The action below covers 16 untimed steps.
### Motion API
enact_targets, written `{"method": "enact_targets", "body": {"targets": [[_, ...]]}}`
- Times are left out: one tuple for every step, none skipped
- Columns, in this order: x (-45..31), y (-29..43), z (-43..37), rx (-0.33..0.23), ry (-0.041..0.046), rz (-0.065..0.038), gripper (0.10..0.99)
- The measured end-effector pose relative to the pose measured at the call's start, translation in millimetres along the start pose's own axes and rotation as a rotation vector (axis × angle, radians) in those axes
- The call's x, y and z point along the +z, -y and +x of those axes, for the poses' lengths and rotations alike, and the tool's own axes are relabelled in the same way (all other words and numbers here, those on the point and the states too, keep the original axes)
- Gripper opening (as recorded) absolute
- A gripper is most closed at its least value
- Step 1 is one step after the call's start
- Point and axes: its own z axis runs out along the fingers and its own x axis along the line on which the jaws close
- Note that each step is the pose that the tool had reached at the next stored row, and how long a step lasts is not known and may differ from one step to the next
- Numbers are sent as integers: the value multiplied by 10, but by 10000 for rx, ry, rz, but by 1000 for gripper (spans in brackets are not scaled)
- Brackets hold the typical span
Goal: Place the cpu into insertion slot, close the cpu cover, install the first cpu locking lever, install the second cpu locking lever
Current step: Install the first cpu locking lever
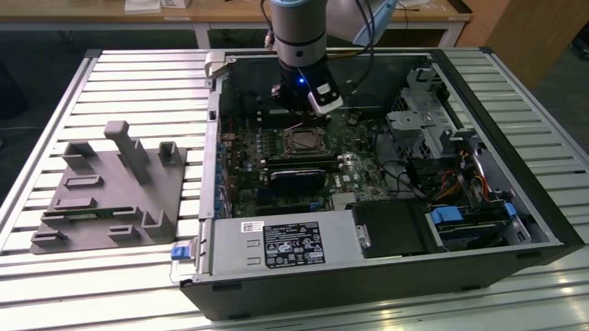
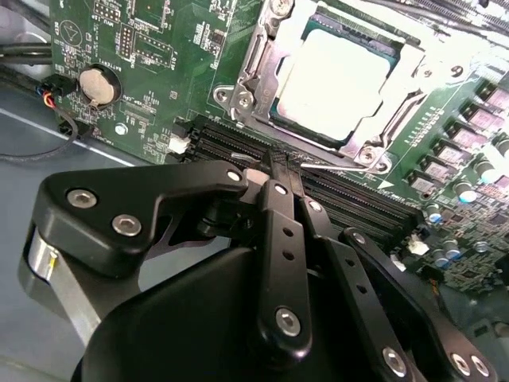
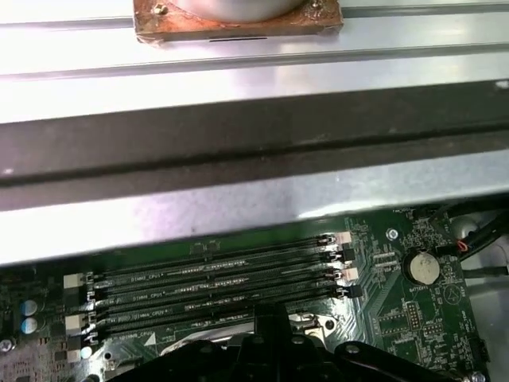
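In the second wrist view, upper right of the frame, we see the cpu (image 2: pixel 338 79) seated flat, with the cpu cover (image 2: pixel 262 68) lying down over its edges. In the exterior view the insertion slot (image 1: pixel 287 142) sits at centre frame, just below the arm's tool.

The gripper (image 2: pixel 274 163) is at centre frame in the second wrist view, fingers drawn together with no gap we can make out. Its tips are right at a thin wire locking lever (image 2: pixel 334 165) running along the socket's lower edge, beside the memory slots (image 2: pixel 358 203). We cannot tell whether the tips pinch the wire or only press it.

Our worry is slippage. The wire looks thin and springy, so if it escapes the tips it may spring back unlatched and leave the cover loose. A push aimed too low could drive the fingers into the memory slots or scrape the motherboard (image 2: pixel 143 48).
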Motion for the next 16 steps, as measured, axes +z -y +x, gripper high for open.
{"method": "enact_targets", "body": {"targets": [[3, -2, 1, 76, 21, 15, 106], [7, -3, 1, 166, 44, 29, 106], [10, -3, 2, 273, 67, 45, 106], [13, -2, 2, 385, 91, 62, 106], [17, -2, 3, 493, 115, 77, 106], [21, -3, 3, 591, 136, 88, 106], [26, -5, 4, 682, 157, 99, 106], [32, -7, 6, 759, 178, 108, 106], [37, -10, 7, 829, 197, 117, 106], [42, -16, 9, 884, 213, 125, 106], [48, -24, 11, 929, 227, 130, 106], [54, -32, 13, 966, 239, 136, 106], [59, -40, 15, 1000, 251, 142, 106], [64, -48, 17, 1035, 263, 148, 106], [68, -56, 19, 1067, 275, 158, 106], [73, -64, 21, 1094, 284, 169, 106]]}}
